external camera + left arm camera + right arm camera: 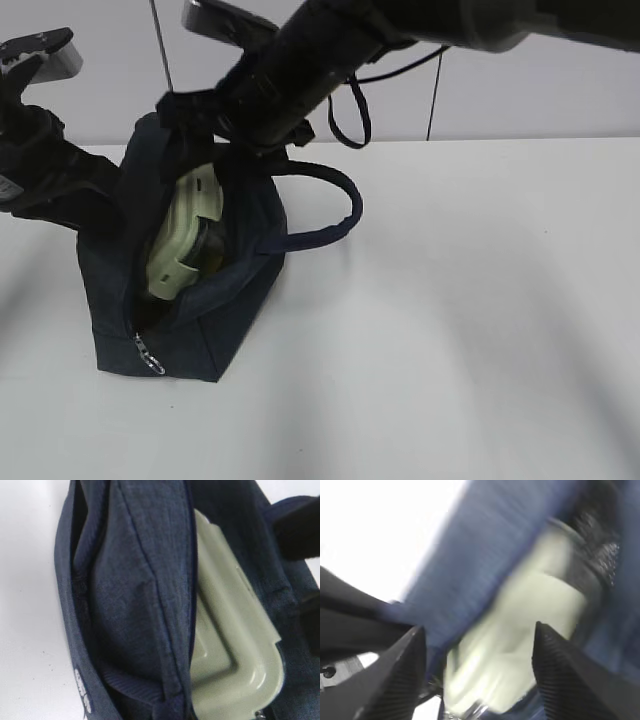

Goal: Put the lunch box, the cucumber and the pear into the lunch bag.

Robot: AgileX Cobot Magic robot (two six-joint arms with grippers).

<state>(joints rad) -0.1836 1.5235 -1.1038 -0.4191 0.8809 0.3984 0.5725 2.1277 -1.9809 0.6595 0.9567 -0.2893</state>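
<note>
White table point(480, 300), zipper pull point(148, 355) outside.

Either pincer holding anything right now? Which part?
Right pincer is open over the lunch box in the lunch bag, holding nothing. Left pincer's grip is on the bag's rim.

The lunch bag point(215, 320) is dark navy fabric with a faintly mottled, denim-like weave, and its loop handle point(335, 215) is the same navy. A silver metal zipper pull point(150, 357) shows at its lower corner, and a small white label mark point(82, 692) on its side. The lunch box point(182, 245) has a pale sage-green lid, plain and slightly glossy. The surface point(480, 320) is plain white. The right end effector point(477, 672) has black fingers point(400, 675) with a fine woven carbon pattern.
</note>
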